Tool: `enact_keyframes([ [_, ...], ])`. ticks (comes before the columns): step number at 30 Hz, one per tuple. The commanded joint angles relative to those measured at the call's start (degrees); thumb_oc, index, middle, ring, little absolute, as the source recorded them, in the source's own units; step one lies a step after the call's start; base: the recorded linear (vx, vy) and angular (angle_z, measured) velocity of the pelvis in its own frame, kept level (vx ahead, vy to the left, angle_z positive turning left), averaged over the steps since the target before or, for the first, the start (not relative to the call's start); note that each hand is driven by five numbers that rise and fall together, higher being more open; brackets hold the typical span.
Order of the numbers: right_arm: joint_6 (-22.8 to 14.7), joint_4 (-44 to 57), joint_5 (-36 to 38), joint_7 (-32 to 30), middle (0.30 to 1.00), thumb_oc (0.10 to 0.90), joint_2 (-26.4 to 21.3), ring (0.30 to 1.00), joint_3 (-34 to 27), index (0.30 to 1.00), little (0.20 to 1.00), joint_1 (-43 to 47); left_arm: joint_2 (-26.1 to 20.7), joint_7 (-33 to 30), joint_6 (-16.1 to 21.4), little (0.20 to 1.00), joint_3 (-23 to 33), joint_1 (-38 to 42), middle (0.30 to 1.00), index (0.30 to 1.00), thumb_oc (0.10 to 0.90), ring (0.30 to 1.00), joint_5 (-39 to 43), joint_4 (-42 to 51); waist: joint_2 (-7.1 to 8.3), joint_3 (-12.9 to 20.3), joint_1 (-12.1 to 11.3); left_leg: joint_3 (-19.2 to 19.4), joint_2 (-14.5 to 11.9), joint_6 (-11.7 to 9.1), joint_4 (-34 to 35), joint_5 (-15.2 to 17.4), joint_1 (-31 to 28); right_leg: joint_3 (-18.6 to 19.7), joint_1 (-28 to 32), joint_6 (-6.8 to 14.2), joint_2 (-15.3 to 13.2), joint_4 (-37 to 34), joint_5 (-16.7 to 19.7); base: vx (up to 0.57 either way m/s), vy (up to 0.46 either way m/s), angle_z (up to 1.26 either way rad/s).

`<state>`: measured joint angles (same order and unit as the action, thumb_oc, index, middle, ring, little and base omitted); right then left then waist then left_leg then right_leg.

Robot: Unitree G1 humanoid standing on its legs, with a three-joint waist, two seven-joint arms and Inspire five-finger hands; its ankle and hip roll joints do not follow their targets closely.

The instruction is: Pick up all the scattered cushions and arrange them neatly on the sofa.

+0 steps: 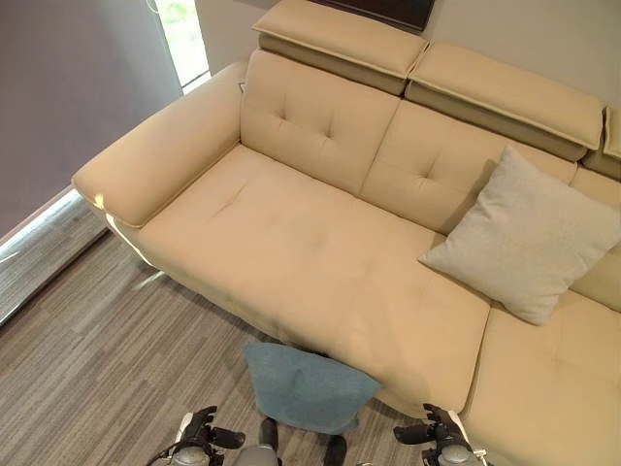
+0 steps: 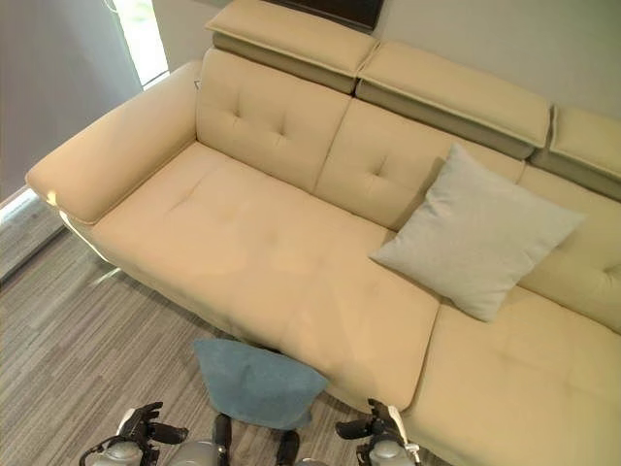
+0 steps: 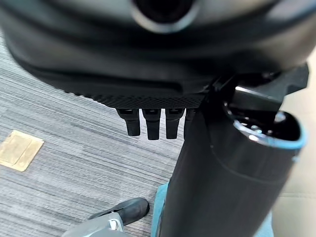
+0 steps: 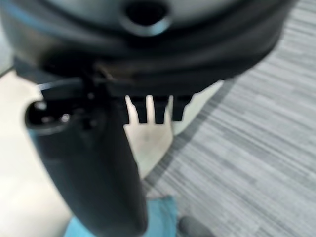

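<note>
In the left eye view a grey cushion [image 1: 524,235] leans on the backrest of the beige sofa [image 1: 291,243], and a blue cushion [image 1: 309,386] lies on the floor [image 1: 87,349] at the sofa's front edge. The left wrist view shows the left hand [image 3: 148,121] with straight fingers, holding nothing. The right wrist view shows the right hand [image 4: 155,109] the same, empty.

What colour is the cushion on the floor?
Teal blue cushion, clearest in the left eye view.

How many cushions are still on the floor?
One. The grey cushion already leans against the sofa back. The blue cushion lies on the floor by the sofa front. The left hand and right hand hold nothing, fingers straight.
</note>
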<state>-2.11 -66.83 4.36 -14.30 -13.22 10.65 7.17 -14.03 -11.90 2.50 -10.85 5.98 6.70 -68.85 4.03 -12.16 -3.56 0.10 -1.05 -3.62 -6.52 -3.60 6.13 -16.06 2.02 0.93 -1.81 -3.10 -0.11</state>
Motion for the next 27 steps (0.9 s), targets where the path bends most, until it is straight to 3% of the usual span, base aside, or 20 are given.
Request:
enact_keyframes([
  [1, -1.61, 2.59, 0.47, -2.51, 0.900, 0.800, -3.63, 0.900, 0.20, 0.900, 0.900, -0.06, 1.10, -0.82, 1.82, 0.900, -0.71, 0.65, 0.900, 0.900, 0.800, 0.900, 0.80, -1.02, 1.00, 0.78, 1.17, -3.36, 4.13, 1.73, -0.57, 6.92, 3.19, 5.05, -2.20, 2.70, 0.39, 2.89, -4.28, 0.07, 0.050, -0.21],
  [9, -1.86, 5.16, 1.45, -2.94, 0.900, 0.800, -3.83, 0.900, -0.61, 0.900, 0.900, -0.48, 0.33, -1.41, 1.71, 0.900, -0.82, 1.06, 0.900, 0.900, 0.800, 0.900, 1.05, 0.25, -0.45, 1.13, 2.53, -0.41, 3.21, 2.92, 5.02, 5.65, 0.20, 6.40, -4.26, 2.72, 0.09, 5.05, -5.02, 0.03, 0.067, -0.21],
  [13, -2.10, 7.31, 1.94, -4.21, 0.900, 0.800, -3.40, 0.900, 0.03, 0.900, 0.900, 1.06, -0.39, -3.36, 2.92, 0.900, -0.69, 3.43, 0.900, 0.900, 0.800, 0.900, 3.70, 3.52, -1.24, -2.30, 2.82, 1.07, 2.92, 3.32, 3.98, 5.45, 3.47, 7.24, -9.66, 2.81, -0.56, 7.78, -4.59, -0.17, 0.060, -0.25],
  [16, -2.60, 11.00, 3.23, -6.86, 0.900, 0.800, -2.79, 0.900, 0.15, 0.900, 0.900, 3.12, -1.16, -7.02, 4.89, 0.900, -1.20, 6.50, 0.900, 0.900, 0.800, 0.900, 6.20, 7.77, -2.00, -5.96, 3.05, 2.33, 2.73, 3.62, -0.02, 5.39, 10.84, 8.06, -18.42, 2.65, -1.72, 12.80, -3.88, -0.23, 0.085, -0.15],
  [18, -2.62, 11.73, 3.54, -7.34, 0.900, 0.800, -2.78, 0.900, 0.16, 0.900, 0.900, 3.58, -1.13, -7.49, 5.19, 0.900, -1.30, 7.00, 0.900, 0.900, 0.800, 0.900, 7.00, 8.86, -2.25, -6.41, 3.06, 2.52, 2.76, 3.69, -0.64, 5.33, 12.40, 8.21, -20.24, 2.70, -1.99, 13.65, -3.76, -0.10, 0.042, -0.24],
  [21, -2.53, 13.96, 3.48, -9.78, 0.900, 0.800, -2.57, 0.900, 1.39, 0.900, 0.900, 7.07, -1.09, -10.55, 6.30, 0.900, -1.81, 9.97, 0.900, 0.900, 0.800, 0.900, 8.81, 11.15, -2.82, -8.91, 2.98, 3.11, 2.79, 4.04, -4.73, 5.04, 19.84, 7.89, -27.89, 2.75, -3.32, 17.29, -3.57, -0.16, 0.057, -0.15],
  [27, -3.53, 16.22, 3.58, -14.61, 0.900, 0.800, -2.17, 0.900, 2.29, 0.900, 0.900, 12.25, -0.19, -15.07, 7.45, 0.900, -2.15, 14.66, 0.900, 0.900, 0.800, 0.900, 10.96, 11.61, -3.03, -11.46, 3.09, 2.49, 2.81, 4.10, -8.70, 6.45, 27.34, 8.43, -35.57, 3.04, -4.29, 21.23, -5.03, -0.09, 0.019, 0.04],
])
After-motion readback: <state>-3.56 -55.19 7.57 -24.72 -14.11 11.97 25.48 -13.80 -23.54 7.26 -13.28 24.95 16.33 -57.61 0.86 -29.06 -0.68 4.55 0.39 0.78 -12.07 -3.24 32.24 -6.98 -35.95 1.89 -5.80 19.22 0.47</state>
